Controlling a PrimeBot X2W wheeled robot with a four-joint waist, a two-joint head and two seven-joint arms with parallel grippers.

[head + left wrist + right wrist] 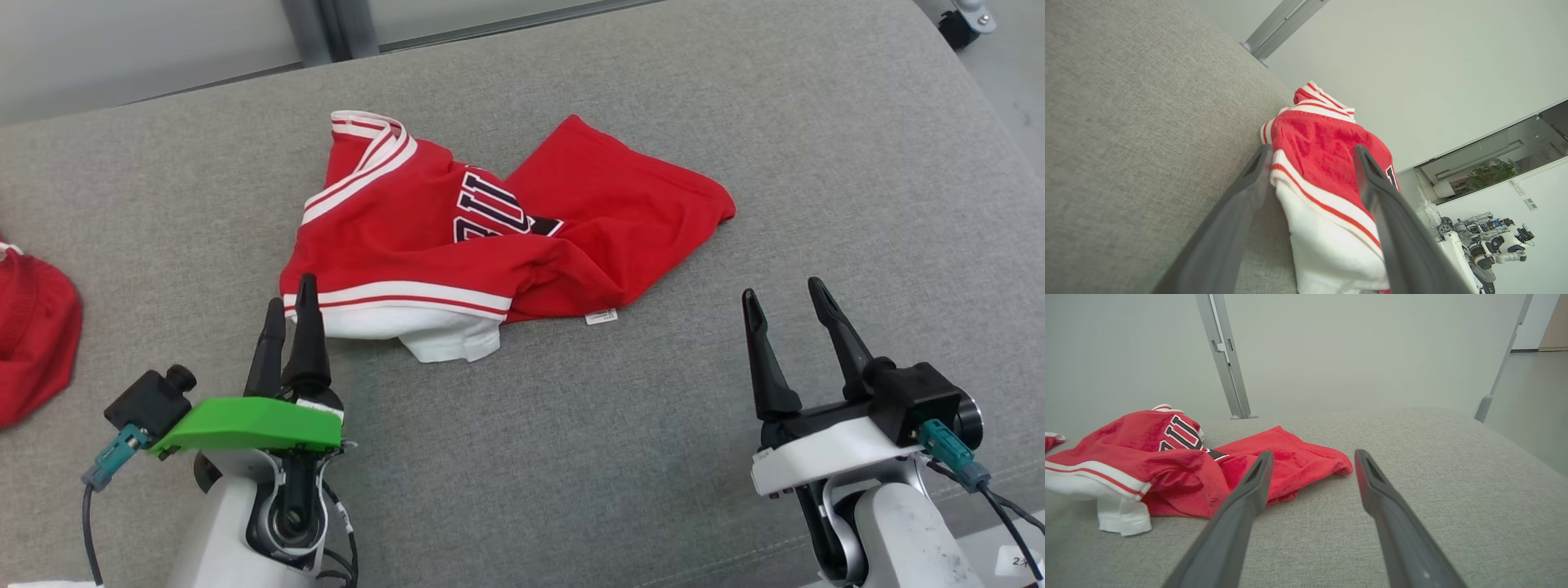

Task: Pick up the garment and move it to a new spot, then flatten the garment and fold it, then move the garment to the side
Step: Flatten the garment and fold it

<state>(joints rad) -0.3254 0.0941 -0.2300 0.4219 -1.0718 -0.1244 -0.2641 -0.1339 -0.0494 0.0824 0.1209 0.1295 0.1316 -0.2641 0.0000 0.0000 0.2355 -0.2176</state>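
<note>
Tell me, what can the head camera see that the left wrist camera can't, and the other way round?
Head view, not left wrist view: the right arm's jaws, open over the cushion; a second red cloth at the left edge; a white tag.
Left wrist view, not head view: a plant behind glass and another robot across the room.
Both: the red-and-white garment, the grey cushion, and the left arm's jaws, open at the garment's white hem.

Crumpled garment (457, 237) on cushion (816, 147) centre, open room to its right, red cloth (33, 335) at left edge.
</note>
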